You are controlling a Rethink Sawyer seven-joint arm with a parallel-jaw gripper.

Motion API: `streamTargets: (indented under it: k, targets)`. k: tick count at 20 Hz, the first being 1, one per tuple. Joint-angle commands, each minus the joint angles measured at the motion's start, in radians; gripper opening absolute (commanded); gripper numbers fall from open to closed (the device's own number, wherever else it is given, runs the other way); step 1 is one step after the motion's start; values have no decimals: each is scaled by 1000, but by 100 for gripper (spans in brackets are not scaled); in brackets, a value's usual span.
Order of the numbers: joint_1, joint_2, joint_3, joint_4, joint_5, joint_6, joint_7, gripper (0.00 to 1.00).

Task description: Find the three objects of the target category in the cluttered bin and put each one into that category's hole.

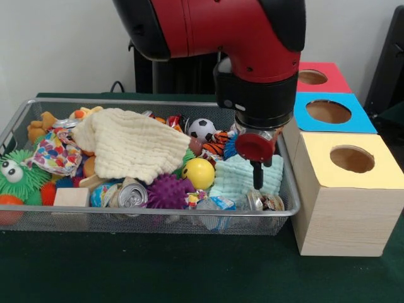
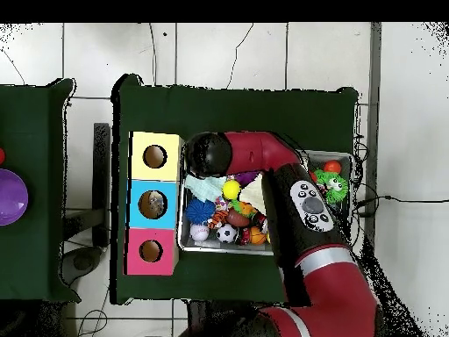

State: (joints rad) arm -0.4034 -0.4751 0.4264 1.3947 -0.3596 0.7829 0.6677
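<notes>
The red and black robot arm reaches over the right end of the wire mesh bin [image 1: 287,211], and its gripper [image 1: 257,178] hangs just above a clear jar in front of a folded pale mint cloth [image 1: 243,180]. Only one dark, narrow tip shows below the red disc of the wrist, so whether the fingers are spread or closed cannot be told; nothing visibly hangs from them.

The bin is crowded: a cream waffle-knit cloth [image 1: 132,145] lies draped over the middle, with a yellow ball [image 1: 198,173], a purple spiky ball [image 1: 168,190], a small soccer ball [image 1: 202,129], a silver drink can [image 1: 131,196] and a green fuzzy toy with big eyes [image 1: 16,173] around it. Beside the bin stand three wooden boxes with round holes, topped yellow [image 1: 352,159], blue [image 1: 329,112] and red [image 1: 312,77].

The target category is not evident, but the arm appears to be in the search-and-pick step, poised over the clear jar. In the overhead view something pale seems to sit inside the blue box's hole [image 2: 153,204], perhaps an item already delivered. The next move likely calls for a straight descent onto the jar, a firm grip on its sides, and a lift clear of the mesh wall.
</notes>
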Motion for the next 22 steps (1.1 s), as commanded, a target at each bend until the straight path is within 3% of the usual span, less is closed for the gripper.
streamTargets:
  k: [1, 5, 15, 22]
  targets:
    - [-75, 6, 89, 104, -153, 10, -289, 100]
    - [-94, 33, 122, 48, -207, 37, -333, 100]
    - [-147, 53, 221, 20, -304, -22, -387, 100]
    - [-131, 92, 263, -4, -375, -53, -400, 100]
